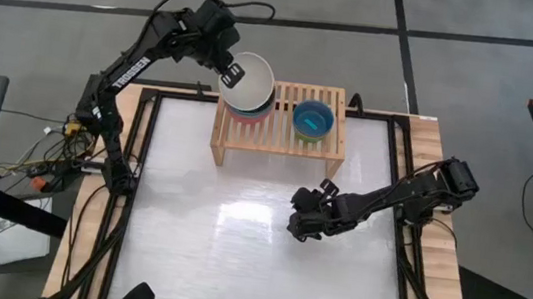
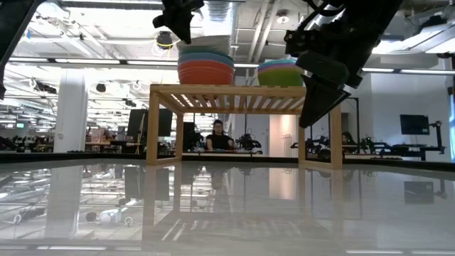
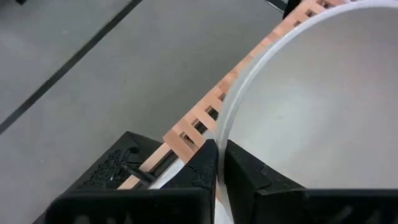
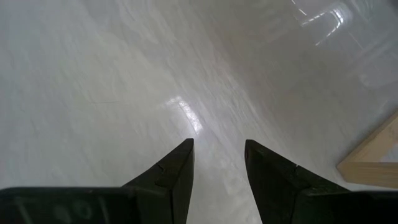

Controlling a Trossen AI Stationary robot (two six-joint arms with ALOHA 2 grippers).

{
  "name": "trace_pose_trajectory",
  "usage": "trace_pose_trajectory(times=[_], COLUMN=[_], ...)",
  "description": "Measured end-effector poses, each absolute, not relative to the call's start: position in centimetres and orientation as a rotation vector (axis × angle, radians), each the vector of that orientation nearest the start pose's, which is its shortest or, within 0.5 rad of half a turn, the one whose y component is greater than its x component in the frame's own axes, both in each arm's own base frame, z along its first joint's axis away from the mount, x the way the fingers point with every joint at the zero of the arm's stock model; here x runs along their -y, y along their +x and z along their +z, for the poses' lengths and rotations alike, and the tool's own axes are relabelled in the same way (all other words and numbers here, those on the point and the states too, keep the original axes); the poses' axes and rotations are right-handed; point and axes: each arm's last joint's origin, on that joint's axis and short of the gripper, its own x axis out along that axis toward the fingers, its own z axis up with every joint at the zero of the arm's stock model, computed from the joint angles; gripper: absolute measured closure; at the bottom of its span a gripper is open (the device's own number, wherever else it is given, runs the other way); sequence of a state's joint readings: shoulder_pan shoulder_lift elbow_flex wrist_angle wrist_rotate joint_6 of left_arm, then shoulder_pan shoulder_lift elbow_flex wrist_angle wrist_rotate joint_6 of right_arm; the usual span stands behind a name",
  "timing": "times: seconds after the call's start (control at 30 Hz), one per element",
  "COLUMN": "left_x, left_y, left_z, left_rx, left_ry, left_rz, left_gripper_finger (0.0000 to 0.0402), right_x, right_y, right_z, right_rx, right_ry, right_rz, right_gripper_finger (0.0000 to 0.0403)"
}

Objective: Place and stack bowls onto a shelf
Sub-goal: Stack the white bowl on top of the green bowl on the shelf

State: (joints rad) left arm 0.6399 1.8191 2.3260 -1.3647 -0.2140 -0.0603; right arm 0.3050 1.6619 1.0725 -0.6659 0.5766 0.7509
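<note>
The light-wood shelf [image 1: 278, 136] stands at the table's far edge. On its left half is a stack of bowls [image 2: 206, 70], red lowest with slate blue above. My left gripper [image 1: 227, 73] is shut on the cream white bowl [image 1: 251, 79], which is on top of that stack. On the shelf's right half a second stack [image 2: 281, 72] has lime green below and a cyan bowl [image 1: 312, 118] on top. My right gripper [image 1: 298, 224] hangs open over the bare table in front of the shelf, holding nothing. My left gripper pinches the cream white bowl's rim [image 3: 225, 127] on the side toward the table's far left, one finger [image 3: 249, 171] inside the bowl and one finger [image 3: 202, 163] outside. It reaches in from above and from the far left. The bowl is over the left stack; whether it rests there I cannot tell.
The white tabletop [image 1: 235, 247] in front of the shelf is bordered by a dark frame and wooden rails. Under the shelf is an open gap [image 2: 234, 135]. Beyond the far edge is grey floor [image 3: 93, 74]. A person sits far back in the room [image 2: 220, 136].
</note>
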Motion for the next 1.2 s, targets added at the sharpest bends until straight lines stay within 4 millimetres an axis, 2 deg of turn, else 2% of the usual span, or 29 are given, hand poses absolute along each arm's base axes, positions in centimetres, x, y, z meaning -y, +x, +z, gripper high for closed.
trace_pose_trajectory(times=[0.23,0.43,0.53,0.73,0.83,1.03,1.2], left_x=[-20.2,-20.6,-20.8,-21.3,-21.9,-23.0,-23.3], left_y=[26.4,26.4,26.6,27.2,27.9,29.0,29.2], left_z=[45.7,46.1,46.8,48.4,47.3,43.2,41.5], left_rx=[-0.848,-0.805,-0.739,-0.565,-0.570,-0.716,-0.775], left_ry=[-0.253,-0.222,-0.187,-0.132,-0.125,-0.123,-0.133], left_rz=[0.774,0.873,0.902,0.935,0.947,1.023,1.026], left_gripper_finger=[0.0312,0.0248,0.0235,0.0233,0.0233,0.0233,0.0233], right_x=[-7.8,-7.8,-7.8,-7.8,-7.8,-8.1,-8.1], right_y=[30.0,30.0,30.0,30.0,30.0,29.9,29.9], right_z=[19.3,19.3,19.3,19.3,19.3,19.3,19.2], right_rx=[-0.960,-0.960,-0.960,-0.961,-0.961,-0.961,-0.962], right_ry=[0.129,0.129,0.129,0.129,0.129,0.124,0.123], right_rz=[-0.628,-0.628,-0.628,-0.628,-0.628,-0.619,-0.619], right_gripper_finger=[0.0235,0.0235,0.0235,0.0235,0.0235,0.0235,0.0235])
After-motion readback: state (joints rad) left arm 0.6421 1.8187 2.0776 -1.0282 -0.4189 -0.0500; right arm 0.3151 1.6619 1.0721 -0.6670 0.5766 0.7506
